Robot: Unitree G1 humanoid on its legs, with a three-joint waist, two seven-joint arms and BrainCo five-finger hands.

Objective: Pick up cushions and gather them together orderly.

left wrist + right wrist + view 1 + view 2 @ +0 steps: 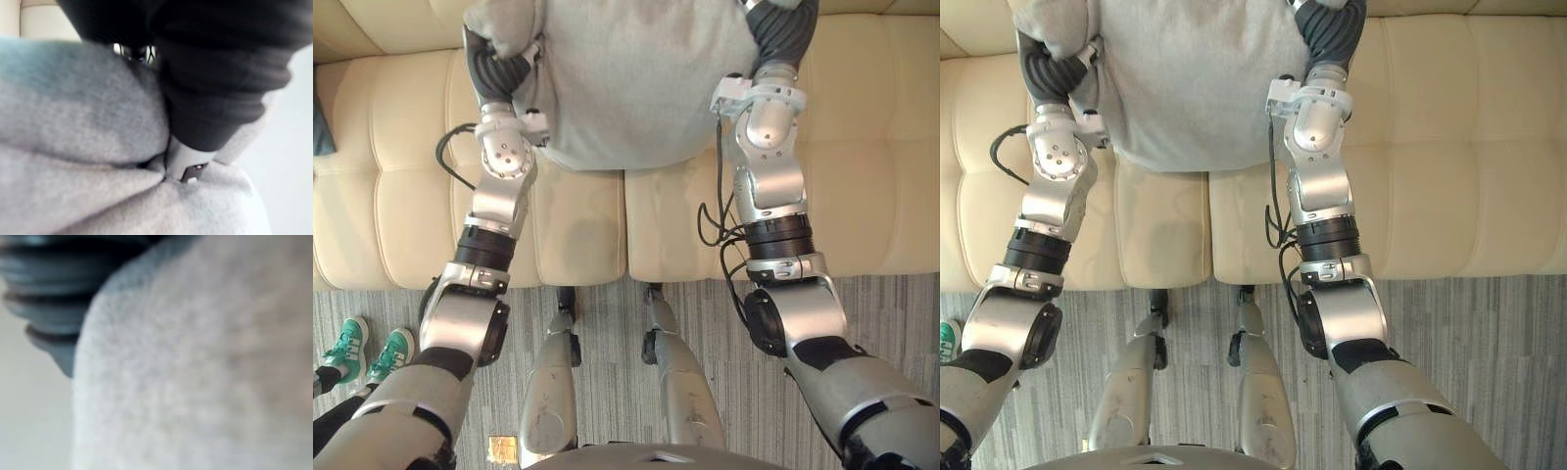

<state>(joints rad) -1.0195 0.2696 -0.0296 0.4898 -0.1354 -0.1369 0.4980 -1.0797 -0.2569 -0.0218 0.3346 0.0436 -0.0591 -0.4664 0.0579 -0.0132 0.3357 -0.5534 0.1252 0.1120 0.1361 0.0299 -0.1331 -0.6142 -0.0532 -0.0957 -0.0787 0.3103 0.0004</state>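
One grey cushion [636, 78] is held up over one cream sofa [871, 176], clear of the seat. The left hand [504, 61] is at its left corner and the right hand [785, 34] at its right edge. Both are sunk in fabric, so their grip cannot be told. Two green shoes [350, 348] of a person stand on the striped carpet [901, 313].

Both eye views look steeply down from the head onto the sofa [401, 186] seat's front edge, sharing the grey cushion [636, 78] above it. Each wrist view sits almost against that cushion, seemingly facing along its cloth.
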